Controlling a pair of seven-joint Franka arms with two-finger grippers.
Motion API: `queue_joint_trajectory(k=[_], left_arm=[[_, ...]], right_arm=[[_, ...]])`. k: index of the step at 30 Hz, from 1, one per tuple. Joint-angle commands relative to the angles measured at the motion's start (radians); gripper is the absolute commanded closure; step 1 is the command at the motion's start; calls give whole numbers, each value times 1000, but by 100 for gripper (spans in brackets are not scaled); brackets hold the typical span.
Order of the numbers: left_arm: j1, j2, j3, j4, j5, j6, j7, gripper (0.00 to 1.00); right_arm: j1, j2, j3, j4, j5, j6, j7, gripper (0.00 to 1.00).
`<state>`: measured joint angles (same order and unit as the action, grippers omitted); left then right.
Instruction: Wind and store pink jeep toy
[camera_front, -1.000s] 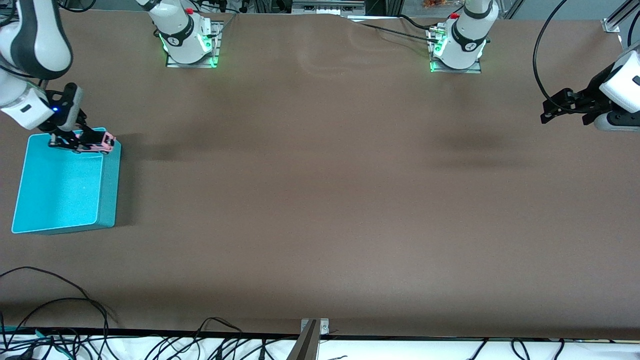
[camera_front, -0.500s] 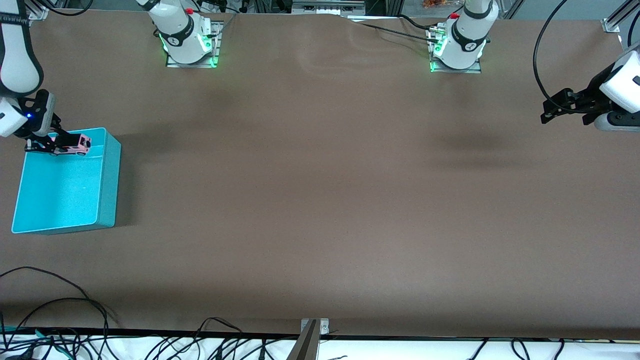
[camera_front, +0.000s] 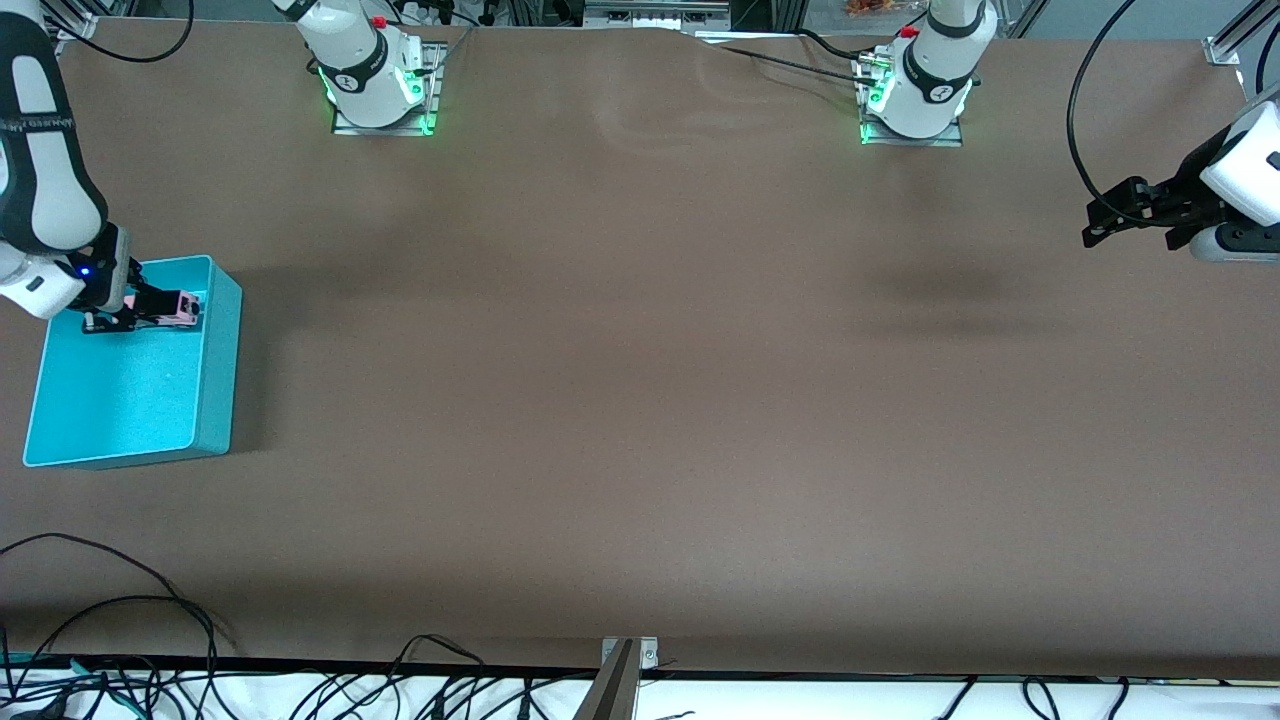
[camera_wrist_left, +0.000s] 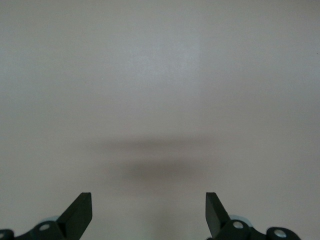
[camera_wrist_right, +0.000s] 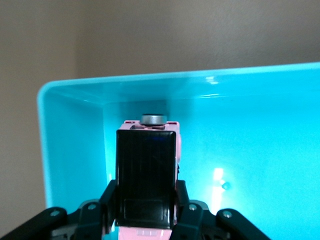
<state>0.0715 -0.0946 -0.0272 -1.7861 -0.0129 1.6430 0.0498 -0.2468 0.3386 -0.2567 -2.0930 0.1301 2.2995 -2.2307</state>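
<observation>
- We see the right tool (camera_front: 150, 312) clenched on the small pink jeep toy with black roof (camera_wrist_right: 146, 165), over the teal plastic bin (camera_front: 215, 370).
- The left tool (camera_front: 1100, 222) waits released over the brown surface (camera_front: 640, 400).

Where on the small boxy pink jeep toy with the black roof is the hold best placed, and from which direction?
Across its narrow pink flanks, coming down from above the pink jeep toy, as the right gripper does now over the teal plastic bin. The flat parallel sides suit the fingers; the roof stays clear.
</observation>
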Motion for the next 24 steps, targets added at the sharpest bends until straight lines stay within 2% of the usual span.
queue_joint_trajectory(k=[1, 7, 9, 11, 12, 17, 19, 24], left_arm=[[2, 16, -2, 34, 16, -19, -4, 0], [1, 16, -2, 34, 16, -17, -2, 0], [1, 16, -2, 34, 16, -17, -2, 0], [1, 16, -2, 34, 16, -17, -4, 0], [1, 16, -2, 34, 16, -17, -4, 0], [1, 16, -2, 34, 16, -17, -2, 0], [1, 16, -2, 34, 16, -17, -5, 0], [2, 16, -2, 34, 16, -17, -7, 0]], right_arm=[[-23, 72, 10, 47, 28, 12, -35, 88], [-46, 100, 14, 48, 48, 20, -35, 86], [-51, 105, 27, 48, 54, 21, -35, 82], [-55, 108, 34, 48, 56, 26, -35, 72], [-54, 108, 36, 48, 56, 28, -33, 64], [-54, 103, 50, 48, 86, 28, -33, 15], [-54, 94, 54, 47, 91, 25, -30, 8], [-52, 33, 80, 42, 94, 15, -18, 2]])
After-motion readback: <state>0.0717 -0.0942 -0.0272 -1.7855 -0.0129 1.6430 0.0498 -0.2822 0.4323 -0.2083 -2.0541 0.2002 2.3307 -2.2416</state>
